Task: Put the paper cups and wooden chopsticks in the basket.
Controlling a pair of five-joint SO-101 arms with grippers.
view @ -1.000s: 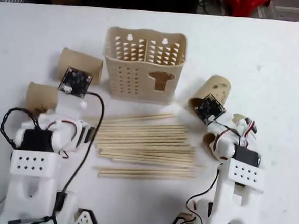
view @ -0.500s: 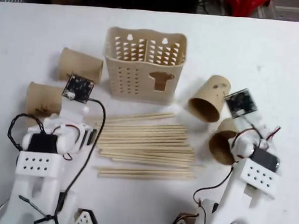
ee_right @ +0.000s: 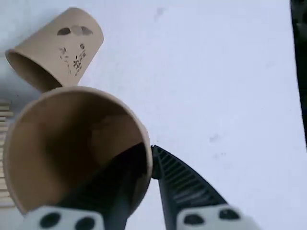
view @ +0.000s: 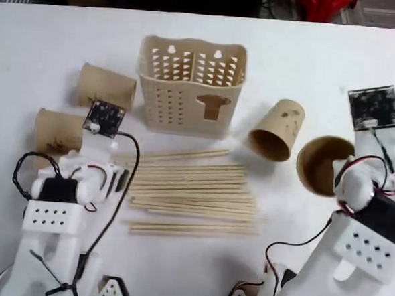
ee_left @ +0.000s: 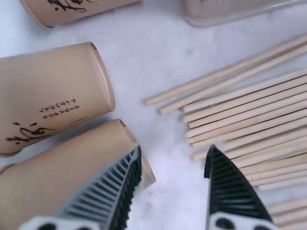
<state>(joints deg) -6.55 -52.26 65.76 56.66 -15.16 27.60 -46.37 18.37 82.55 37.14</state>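
Note:
A beige perforated basket (view: 191,87) stands upright at the back centre of the table. In front of it lies a pile of wooden chopsticks (view: 191,191). My right gripper (ee_right: 149,163) is shut on the rim of a paper cup (ee_right: 72,143), one finger inside and one outside; the cup (view: 324,164) hangs above the table right of the basket. Another paper cup (view: 276,130) lies on its side near the basket's right corner. My left gripper (ee_left: 172,163) is open, low over the table between a lying cup (ee_left: 67,167) and the chopsticks' ends (ee_left: 240,120). Two more cups (view: 106,87) (view: 56,130) lie left of the basket.
The white table (view: 290,60) has free room at the back right and behind the basket. A black cable (view: 125,177) runs beside the left arm close to the chopsticks. The table's far edge meets a dark background.
My right arm has lifted its cup off the table and swung it to the right, away from the lying cup. The left arm has barely shifted.

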